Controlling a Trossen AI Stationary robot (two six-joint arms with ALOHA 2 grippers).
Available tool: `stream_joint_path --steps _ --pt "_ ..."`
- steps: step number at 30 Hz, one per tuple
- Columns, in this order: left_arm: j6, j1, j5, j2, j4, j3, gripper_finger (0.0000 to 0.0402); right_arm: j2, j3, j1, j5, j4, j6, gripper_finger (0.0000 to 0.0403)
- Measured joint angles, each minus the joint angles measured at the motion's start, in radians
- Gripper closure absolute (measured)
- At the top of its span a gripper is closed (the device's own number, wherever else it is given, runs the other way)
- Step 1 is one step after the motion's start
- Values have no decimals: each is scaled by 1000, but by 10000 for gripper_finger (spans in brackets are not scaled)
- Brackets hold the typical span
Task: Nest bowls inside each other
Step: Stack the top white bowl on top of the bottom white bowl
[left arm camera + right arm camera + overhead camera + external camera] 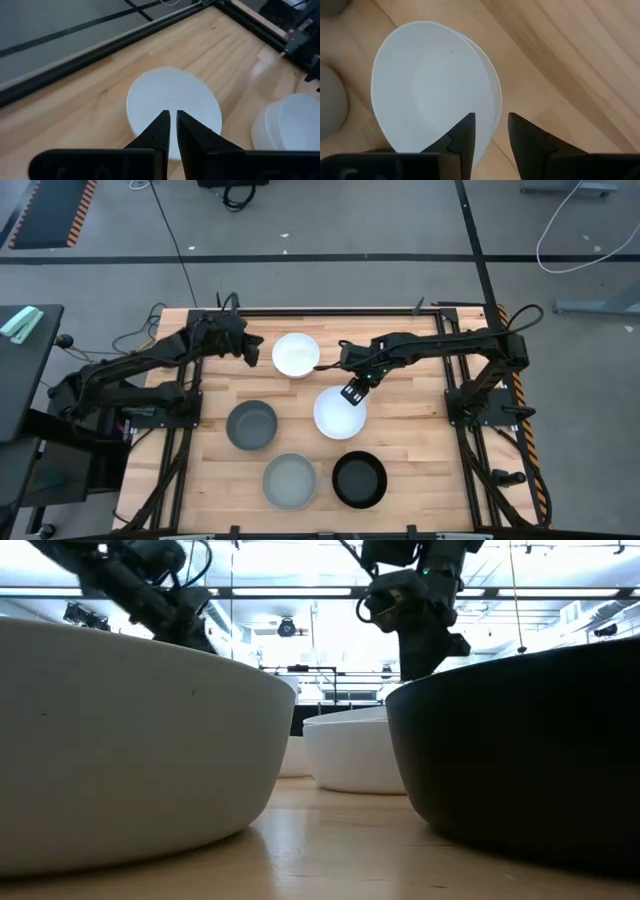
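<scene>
5 bowl spots on the wooden tabletop [420, 450]: white bowl [296, 354] toward the rear, white stack [339, 412] mid-table, which in the right wrist view shows 2 rims, so it looks like 1 white bowl already nested in another. Dark grey bowl [251, 425], grey-green bowl [289, 480] and black bowl [359, 478] sit apart toward the front. Right gripper [491, 131] hangs over the stack's rim, jaws spread and empty, 1 each side of the rim line. Left gripper [173, 120] hovers left of the rear white bowl, jaws nearly pinched together, holding nothing. Handling guess: rigid, smooth, likely glazed, so slippery and chip-prone; light enough for a 1-jaw-inside, 1-jaw-outside rim pinch. Grip the wall near the rim, lift level, lower gently when nesting, since walls are shallow and could slide out.
</scene>
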Motion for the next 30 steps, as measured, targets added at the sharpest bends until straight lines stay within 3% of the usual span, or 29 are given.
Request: stream_joint_path --steps 10,15,20,25,30 --pt "161 114 26 279 -388 403 371 -110 0 -2 32 -15 4 280" --pt "192 183 148 427 -512 553 369 -178 0 29 91 -16 5 280" --pt "194 257 285 545 -534 605 362 -246 0 69 144 -16 43 280" --pt "188 281 317 616 -557 623 362 -298 0 115 203 -16 77 280" --pt "188 229 328 674 -549 623 359 -313 1 132 254 -17 86 280"
